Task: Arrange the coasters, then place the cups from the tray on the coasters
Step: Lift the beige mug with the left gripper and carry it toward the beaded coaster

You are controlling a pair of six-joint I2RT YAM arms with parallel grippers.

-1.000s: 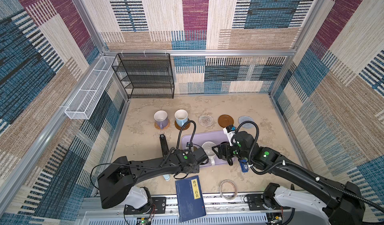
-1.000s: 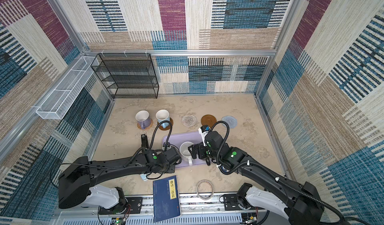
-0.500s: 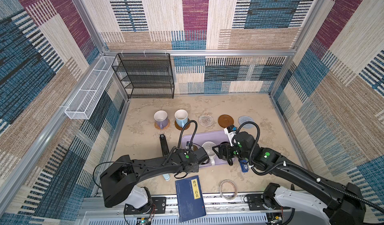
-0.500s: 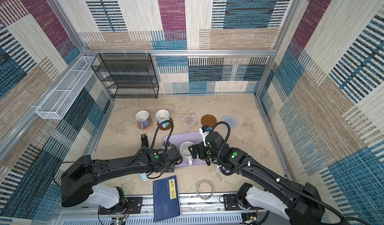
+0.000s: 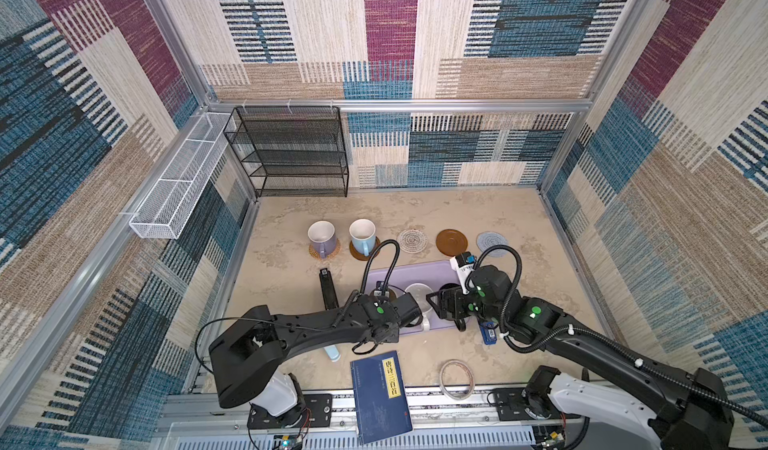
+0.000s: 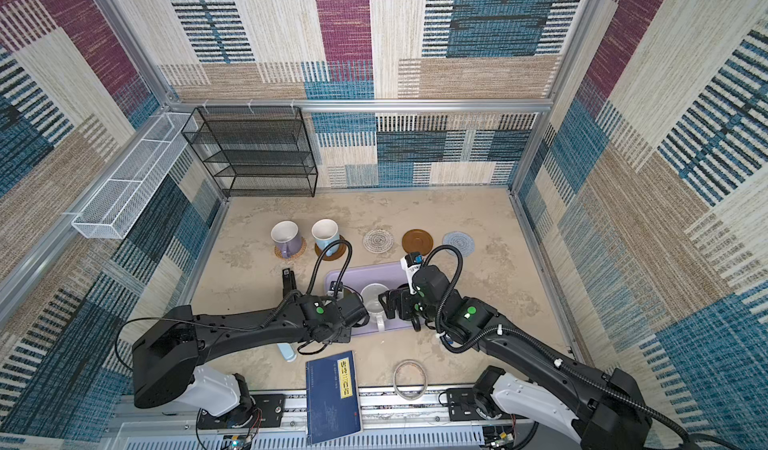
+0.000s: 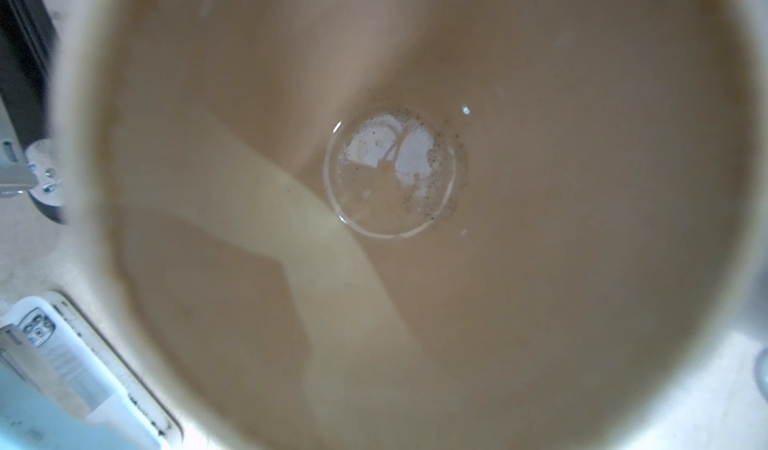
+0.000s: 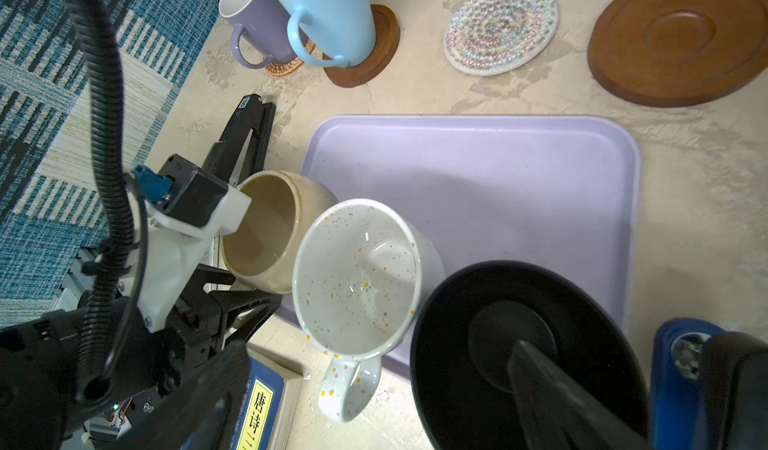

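Left wrist view is filled by the beige cup's (image 7: 395,261) blurred inside, so that arm's own fingers go unseen. In the right wrist view, the left gripper (image 8: 245,298) clasps that tilted cup at the tray's (image 8: 498,169) near left corner, fingertips hidden behind it. The speckled white cup (image 8: 357,273) stands on the tray's near edge. The right gripper (image 8: 631,389), spread wide, hovers above the black cup at the tray's near right corner, partly cropped.
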